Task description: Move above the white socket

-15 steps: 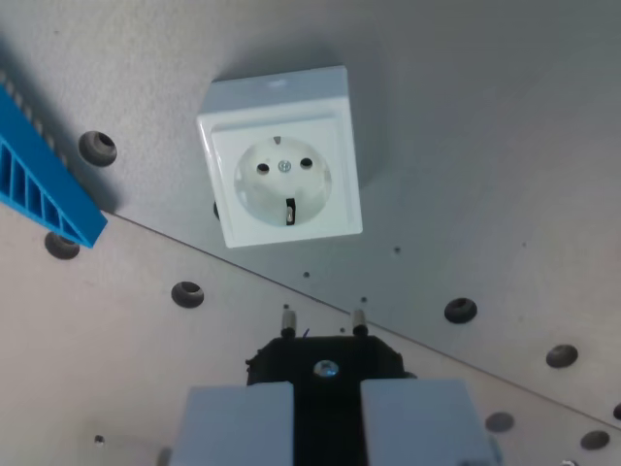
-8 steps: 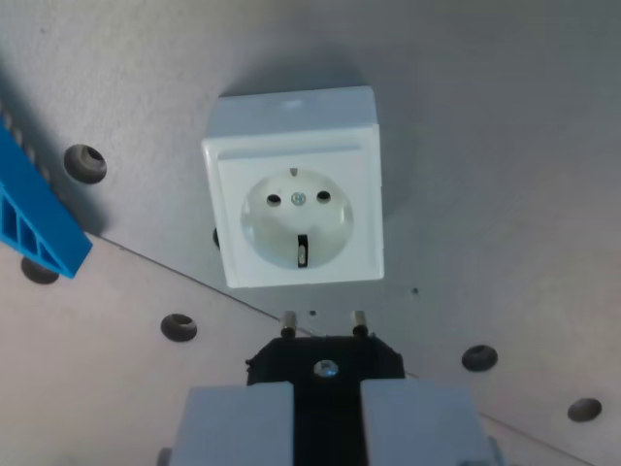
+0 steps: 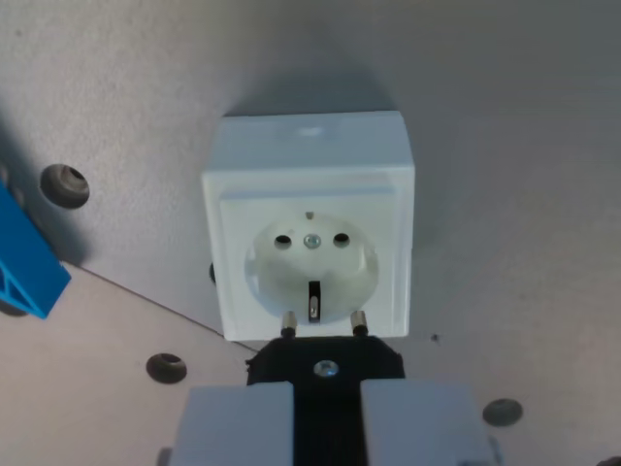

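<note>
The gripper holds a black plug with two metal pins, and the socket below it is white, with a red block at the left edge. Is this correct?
Not quite. In the wrist view the block at the left edge is blue, not red. The rest holds: the gripper holds a black plug with two metal pins, and the socket is white.

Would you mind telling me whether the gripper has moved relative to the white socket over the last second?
Yes. The gripper, shut on the black plug, has closed in on the white socket; the plug's pins now overlap the socket's lower edge.
</note>
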Tool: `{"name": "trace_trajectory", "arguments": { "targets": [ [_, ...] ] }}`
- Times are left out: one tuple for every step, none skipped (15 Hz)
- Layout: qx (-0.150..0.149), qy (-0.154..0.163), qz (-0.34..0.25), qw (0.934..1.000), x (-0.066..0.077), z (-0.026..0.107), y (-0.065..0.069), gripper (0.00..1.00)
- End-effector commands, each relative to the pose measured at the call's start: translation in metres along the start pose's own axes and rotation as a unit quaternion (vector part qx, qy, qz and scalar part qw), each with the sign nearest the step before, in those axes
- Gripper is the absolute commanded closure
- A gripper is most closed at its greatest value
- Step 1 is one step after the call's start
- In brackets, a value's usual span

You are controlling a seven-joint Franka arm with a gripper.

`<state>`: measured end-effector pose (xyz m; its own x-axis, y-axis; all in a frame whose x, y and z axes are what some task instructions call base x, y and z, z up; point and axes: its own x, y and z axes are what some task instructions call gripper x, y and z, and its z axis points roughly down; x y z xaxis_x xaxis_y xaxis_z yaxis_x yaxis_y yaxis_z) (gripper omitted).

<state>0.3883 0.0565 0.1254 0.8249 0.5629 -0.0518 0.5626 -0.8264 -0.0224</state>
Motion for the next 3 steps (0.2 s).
{"name": "trace_trajectory", "arguments": {
  "targets": [
    [-0.041,0.04,-0.023,0.9981,-0.0046,0.0079,-0.0053,1.0],
    [-0.042,0.041,-0.022,0.998,-0.005,0.0091,-0.0059,1.0],
    [-0.042,0.042,-0.021,0.998,-0.0053,0.01,-0.0064,1.0]
  ]
}}
